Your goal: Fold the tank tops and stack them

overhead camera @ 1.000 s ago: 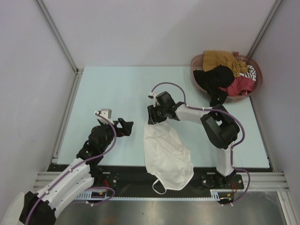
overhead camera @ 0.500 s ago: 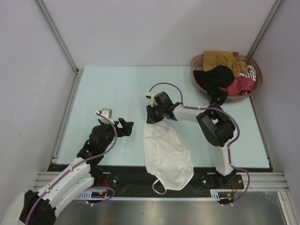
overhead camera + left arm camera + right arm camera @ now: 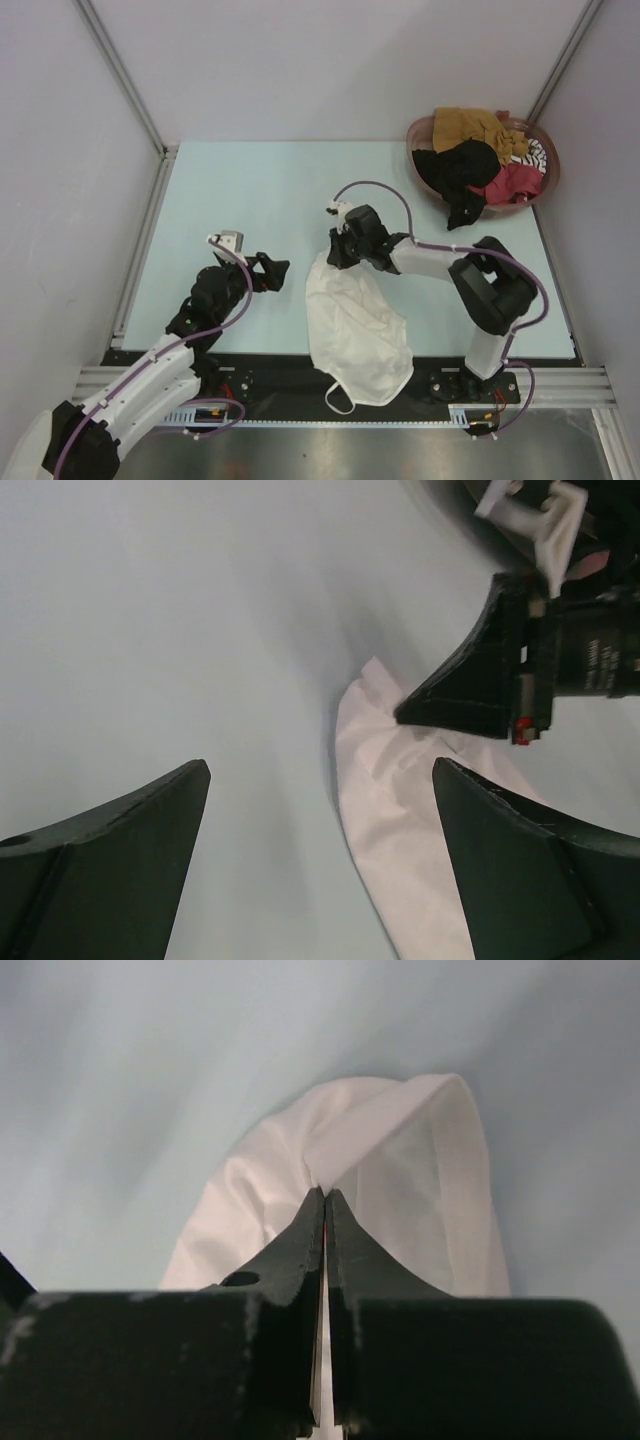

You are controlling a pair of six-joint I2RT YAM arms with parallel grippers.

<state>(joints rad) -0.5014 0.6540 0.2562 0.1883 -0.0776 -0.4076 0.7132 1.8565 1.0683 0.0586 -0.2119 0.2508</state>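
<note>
A white tank top lies crumpled on the pale table, its lower end hanging over the near edge. My right gripper is shut on its far upper edge; in the right wrist view the jaws pinch a fold of white cloth. My left gripper stands open just left of that edge, nothing between its fingers; the white cloth lies ahead to its right. Other tank tops fill the basket: mustard, black, red, striped.
The round reddish-brown basket stands at the far right corner, with the black top draped over its near rim. Metal rails border the table on the left and at the near edge.
The right gripper has closed on the white top's upper edge and shifted slightly right; its elbow swung right. The left gripper edged a little toward the cloth, still open.
</note>
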